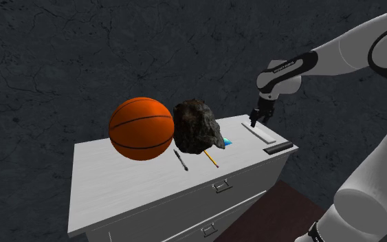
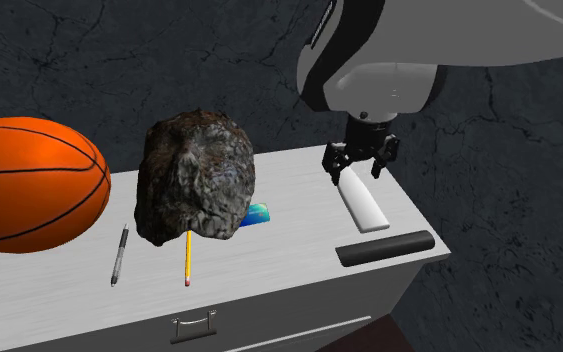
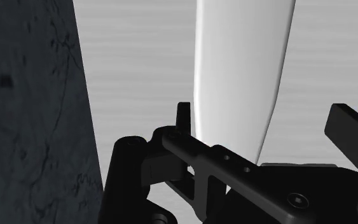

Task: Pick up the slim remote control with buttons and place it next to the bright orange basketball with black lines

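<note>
That looked like a room in a home, plainly rendered. Front and centre stood a white chest of drawers (image 1: 116,185), its drawer fronts carrying small metal handles (image 1: 220,185), the sort of furniture you'd find in a bedroom or living room. Across its top lay household odds and ends: an orange basketball (image 1: 141,128), a pen (image 1: 181,161), a yellow pencil (image 1: 211,159) and a slim white remote (image 1: 258,133). A dark lumpy rock (image 1: 197,126) sat among them. Behind it all ran a dark grey wall (image 1: 61,55), cracked like stone, and a reddish-brown patch of floor (image 1: 288,206) showed below the chest.
</note>
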Robot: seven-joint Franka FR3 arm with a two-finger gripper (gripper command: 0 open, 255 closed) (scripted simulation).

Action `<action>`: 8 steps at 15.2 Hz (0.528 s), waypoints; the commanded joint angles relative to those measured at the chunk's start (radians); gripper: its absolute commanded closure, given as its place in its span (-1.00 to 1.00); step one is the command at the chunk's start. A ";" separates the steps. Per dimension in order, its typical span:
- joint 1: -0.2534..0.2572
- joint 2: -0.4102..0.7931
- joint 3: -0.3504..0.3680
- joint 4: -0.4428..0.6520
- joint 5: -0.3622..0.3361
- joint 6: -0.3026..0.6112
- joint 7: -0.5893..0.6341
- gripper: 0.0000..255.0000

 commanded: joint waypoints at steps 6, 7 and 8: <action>-0.008 0.069 -0.004 -0.020 0.025 0.087 -0.019 -1.00; -0.009 0.082 -0.004 -0.027 0.031 0.107 -0.023 -1.00; -0.009 0.082 -0.004 -0.027 0.031 0.107 -0.023 -1.00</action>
